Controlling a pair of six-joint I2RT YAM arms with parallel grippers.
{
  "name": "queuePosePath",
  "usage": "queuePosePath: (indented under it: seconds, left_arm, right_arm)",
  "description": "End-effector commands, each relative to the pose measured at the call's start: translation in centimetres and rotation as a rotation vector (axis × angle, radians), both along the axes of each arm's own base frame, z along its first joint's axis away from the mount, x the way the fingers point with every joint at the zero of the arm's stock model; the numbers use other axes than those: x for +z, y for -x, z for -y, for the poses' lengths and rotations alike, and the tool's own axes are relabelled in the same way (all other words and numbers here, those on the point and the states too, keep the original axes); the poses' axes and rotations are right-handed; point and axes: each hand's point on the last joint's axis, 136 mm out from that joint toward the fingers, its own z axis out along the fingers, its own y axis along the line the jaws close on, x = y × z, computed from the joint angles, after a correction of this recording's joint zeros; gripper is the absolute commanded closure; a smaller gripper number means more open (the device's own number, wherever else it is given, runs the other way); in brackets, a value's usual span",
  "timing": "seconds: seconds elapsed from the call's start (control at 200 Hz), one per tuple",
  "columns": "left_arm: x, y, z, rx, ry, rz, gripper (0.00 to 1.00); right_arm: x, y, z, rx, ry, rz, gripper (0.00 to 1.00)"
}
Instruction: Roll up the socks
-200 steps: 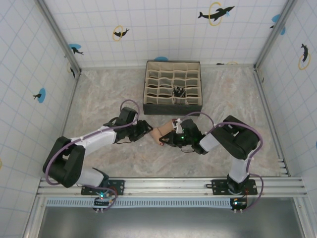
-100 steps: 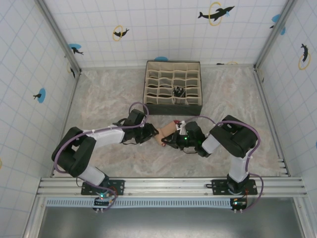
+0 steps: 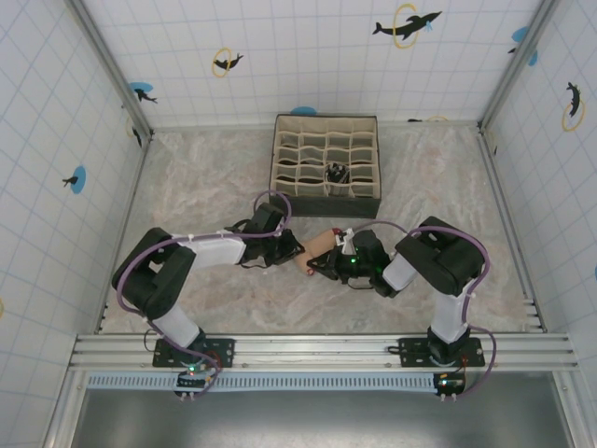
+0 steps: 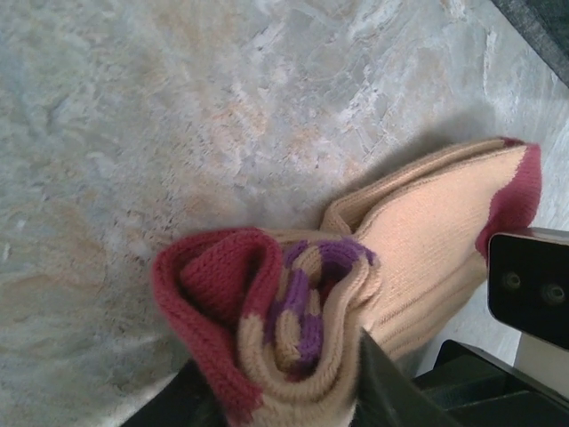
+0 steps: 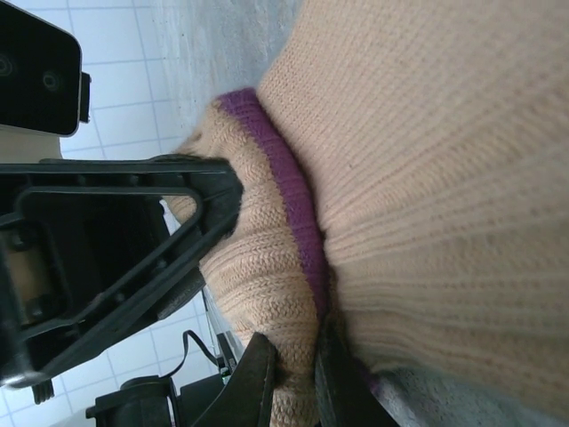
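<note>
At upper centre, the organizer box (image 3: 277,163) holds a black-and-white sock (image 3: 336,173) in one compartment right of its middle. Just below the box, the left gripper (image 3: 295,249) and right gripper (image 3: 315,265) both clamp the peach sock (image 3: 320,241).

Marbled beige-grey surface (image 3: 205,177), same stone pattern close up in the left wrist view (image 4: 178,116). Fabric organizer box (image 3: 325,203) at the far middle of the surface, dark outer walls, beige dividers making a grid of small compartments. White tiled walls (image 3: 308,65) on three sides. Stickers on the walls: dark dolphin in a yellow ring (image 3: 407,24) top right, smaller fish in a ring (image 3: 224,63) on the back wall, blue-backed fish (image 3: 75,178) on the left wall, ringed one (image 3: 572,98) on the right wall. Metal corner posts (image 3: 107,65). Aluminium rail (image 3: 317,350) along the near edge.
</note>
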Motion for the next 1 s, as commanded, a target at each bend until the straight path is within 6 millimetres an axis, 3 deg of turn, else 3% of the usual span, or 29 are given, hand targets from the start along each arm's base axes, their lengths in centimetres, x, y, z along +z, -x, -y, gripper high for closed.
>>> queuePosePath:
  seconds: [0.0, 0.12, 0.38, 0.51, 0.651, 0.746, 0.996]
  left_arm:
    - [-2.4, 0.8, -1.4, 0.02, -0.108, -0.062, 0.84]
    - [-2.5, 0.6, -1.8, 0.018, -0.145, -0.061, 1.0]
    - [-2.0, 0.2, -3.3, 0.039, -0.153, -0.063, 1.0]
    - [-1.8, 0.2, -4.3, 0.063, -0.117, -0.093, 1.0]
    - [-1.0, -0.1, -5.4, 0.094, -0.099, -0.097, 1.0]
    - [-0.7, -0.1, -6.3, 0.115, -0.115, -0.102, 1.0]
    - [-0.9, 0.8, -7.2, 0.138, -0.125, -0.118, 1.0]
  right_arm:
    - [-5.9, 2.3, 3.4, -0.035, 0.2, -0.164, 0.96]
    - [-5.2, 1.8, 2.9, 0.004, 0.223, -0.094, 0.93]
    - [-1.8, -0.1, 2.1, 0.073, 0.344, 0.142, 0.6]
    - [0.2, -0.7, 1.7, 0.101, 0.391, 0.256, 0.5]
    - [2.0, -1.0, 1.6, 0.159, 0.526, 0.438, 0.39]
    - [2.9, -1.0, 1.8, 0.197, 0.682, 0.586, 0.26]
    - [3.9, 0.0, 2.0, 0.304, 0.946, 0.828, 0.21]
